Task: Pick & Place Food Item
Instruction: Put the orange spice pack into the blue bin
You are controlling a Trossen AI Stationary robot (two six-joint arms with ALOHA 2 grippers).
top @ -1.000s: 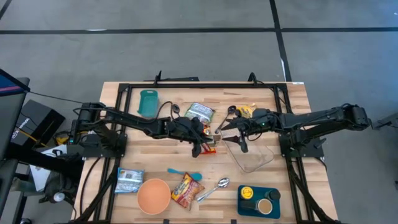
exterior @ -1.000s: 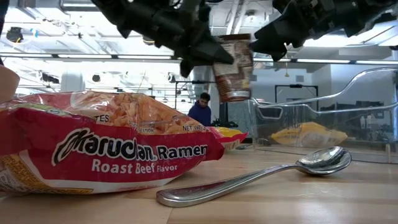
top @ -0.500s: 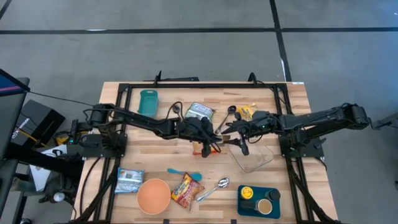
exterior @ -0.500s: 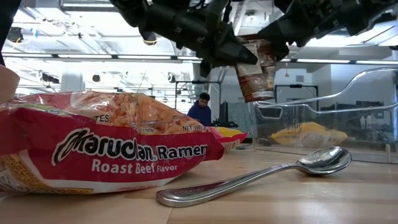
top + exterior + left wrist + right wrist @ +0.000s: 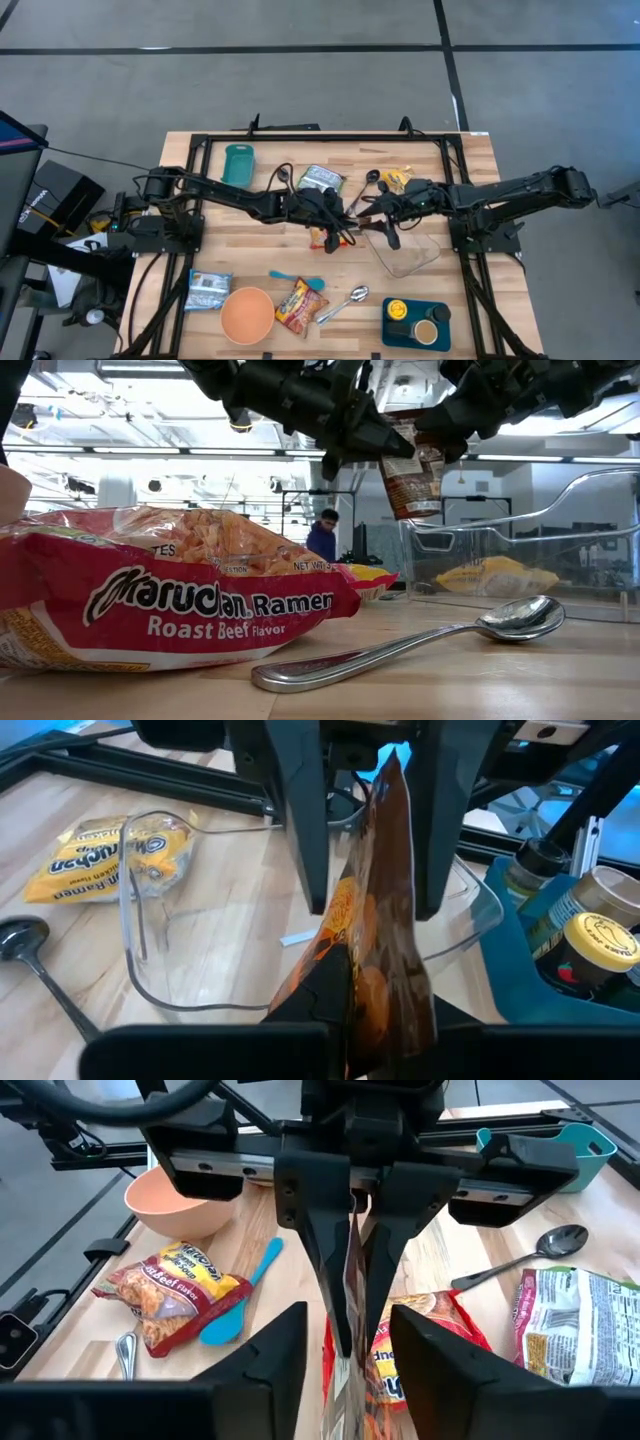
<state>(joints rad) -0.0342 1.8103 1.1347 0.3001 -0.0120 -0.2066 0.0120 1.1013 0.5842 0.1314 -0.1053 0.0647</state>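
low view reads "maruchan ramen roast beef flavor" on packet (image 5: 170, 595).

bowl (image 5: 247, 314) left of ramen packet (image 5: 300, 305), spoon (image 5: 345, 302) right of it, tray (image 5: 417, 322) at far right

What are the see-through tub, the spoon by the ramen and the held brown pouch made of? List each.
See-through tub: apparently clear rigid plastic; the table shows through.
Shiny silver spoon: looks like polished metal, mirror reflections.
Brown food pouch: seemingly glossy plastic film, creased, gripped by the left tool.
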